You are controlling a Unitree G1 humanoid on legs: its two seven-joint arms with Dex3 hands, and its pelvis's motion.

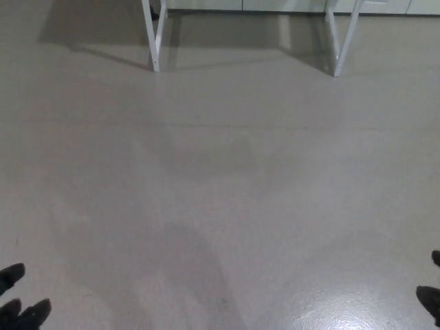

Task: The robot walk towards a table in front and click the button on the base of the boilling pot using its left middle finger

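Observation:
Only the white legs of the table show, the left pair (155, 34) and the right pair (340, 38), at the top of the head view. Its top, the boiling pot and the button are out of frame. My left hand (20, 302) pokes in at the bottom left corner, black fingertips spread apart and holding nothing. A sliver of my right hand (432, 292) shows at the bottom right edge; too little is visible to read its state.
Grey glossy floor (220, 192) stretches between me and the table legs, with a bright glare patch at the bottom right. A pale wall base or cabinet front runs along the top edge behind the legs.

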